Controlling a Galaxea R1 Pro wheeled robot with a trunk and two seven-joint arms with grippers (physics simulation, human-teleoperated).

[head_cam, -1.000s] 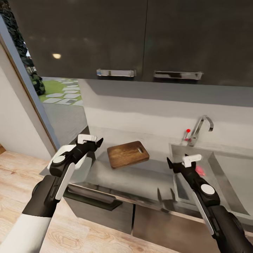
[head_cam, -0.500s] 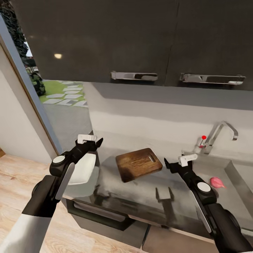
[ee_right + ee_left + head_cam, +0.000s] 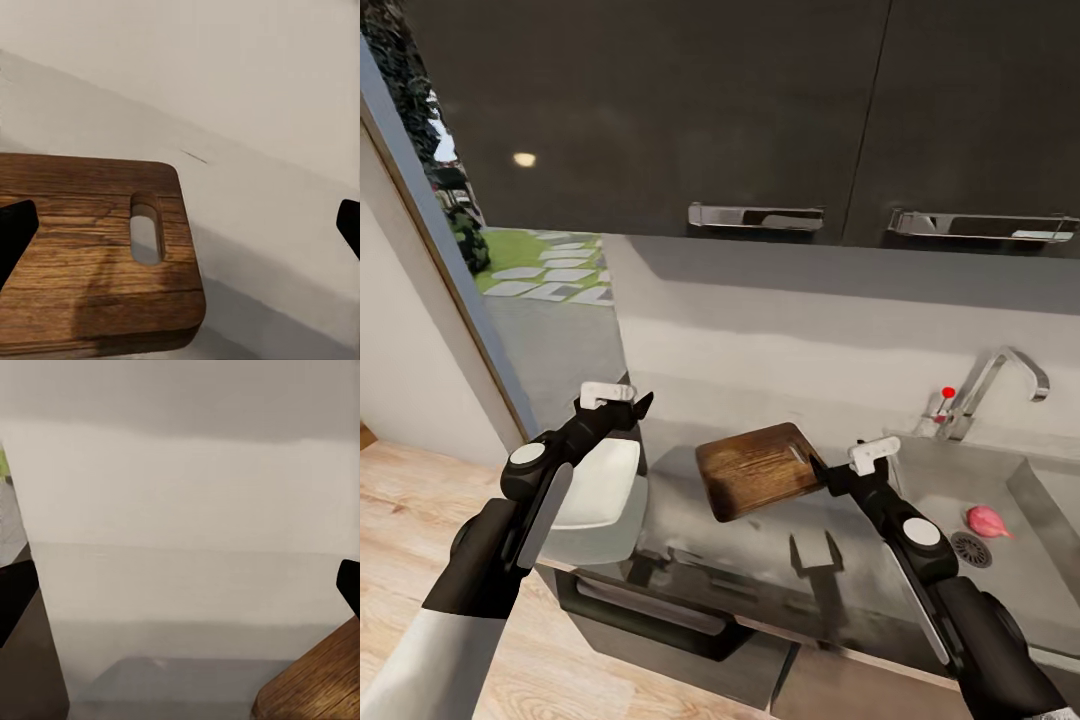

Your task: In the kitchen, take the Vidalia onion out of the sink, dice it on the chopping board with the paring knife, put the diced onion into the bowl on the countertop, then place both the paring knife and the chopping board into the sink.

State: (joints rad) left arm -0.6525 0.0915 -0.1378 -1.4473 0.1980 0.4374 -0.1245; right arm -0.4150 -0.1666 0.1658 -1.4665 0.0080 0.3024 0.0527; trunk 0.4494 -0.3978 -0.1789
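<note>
A: Item one, Vidalia onion (image 3: 987,520)?

B: Pinkish-red lump, lay in the sink (image 3: 1050,560) at far right, just beside the round drain (image 3: 970,549). Not yet picked up.

A: Chopping board (image 3: 758,469)?

B: Dark brown wood, slot handle toward the right end, flat on the grey worktop (image 3: 740,535), centre. Nothing on it. In the right wrist view the board (image 3: 90,247) sat close under that arm.

A: Bowl?

B: White bowl (image 3: 596,485), left end of the worktop, partly hidden behind the left arm.

A: Paring knife?

B: Not listed; I could not find it.

A: Claws?

B: Left claw (image 3: 625,400): hung above the bowl's far edge, fingers apart, empty. Right claw (image 3: 838,470): hung near the board's right end, well apart from the onion; wrist view put its dark fingertips at opposite edges, so apart, empty.

A: Step in hand?

B: By my judgement, the first: fetching the onion. The next move called for carrying the right claw rightward over the basin wall and down onto the onion.

A: Obstacles?

B: Chrome tap (image 3: 994,385) with red dot stood at the far rim, upper cabinets (image 3: 760,110) overhead. The basin wall looked the likeliest thing to clip.
</note>
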